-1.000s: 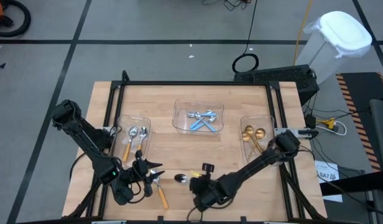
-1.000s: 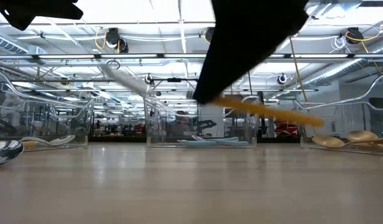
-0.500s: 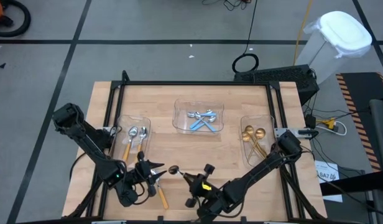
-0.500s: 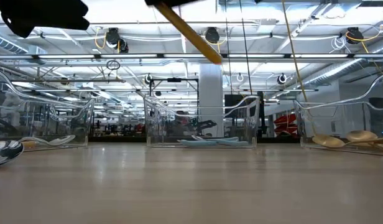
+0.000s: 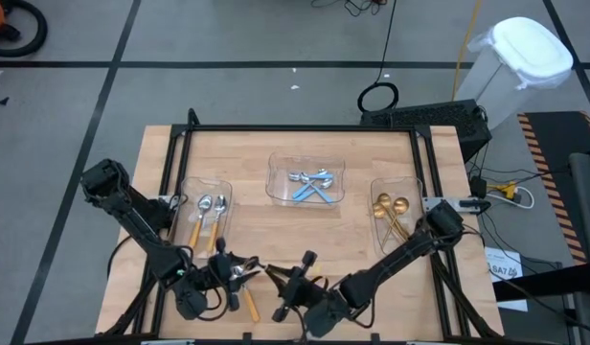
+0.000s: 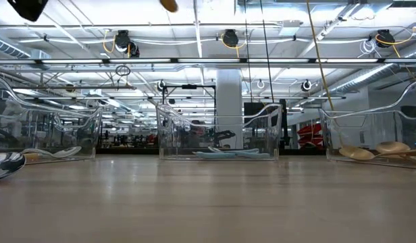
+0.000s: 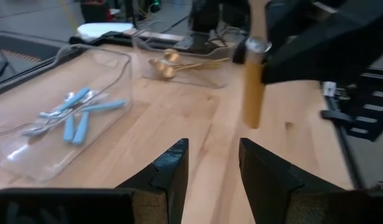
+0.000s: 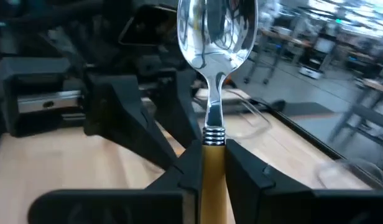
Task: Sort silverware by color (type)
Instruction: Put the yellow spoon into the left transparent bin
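Note:
My right gripper (image 5: 282,280) hangs above the table's near middle, shut on an orange-handled spoon (image 8: 216,37) that stands bowl up. Just to its left, my left gripper (image 5: 249,269) (image 7: 211,167) is open and empty, and the spoon's handle (image 7: 252,93) hangs beyond its fingertips. Another orange-handled spoon (image 5: 248,304) lies flat on the table below my left gripper, its bowl (image 6: 5,165) on the wood. Two more orange-handled spoons (image 5: 207,209) lie in the left tray, blue-handled ones (image 5: 310,182) in the middle tray, and gold ones (image 5: 389,211) in the right tray. My right gripper pinches the spoon's orange handle just below the silver collar (image 8: 214,148) between its two fingers. The fingers come about level from the table's near right and lie across the spoon. The spoon stands upright, clear of the table, with its handle end (image 6: 169,5) hanging below.
Three clear plastic trays sit on the wooden table: left (image 5: 228,187), far middle (image 5: 273,165) and right (image 5: 411,185). A black frame (image 5: 295,127) borders the table. Wood with one spoon on it lies between the trays and the near edge.
My right gripper has risen and moved toward the table's left, tipping from pointing down to about level. The spoon it holds has swung from a low slant over the table to upright, bowl on top, and now hangs close in front of my left gripper.

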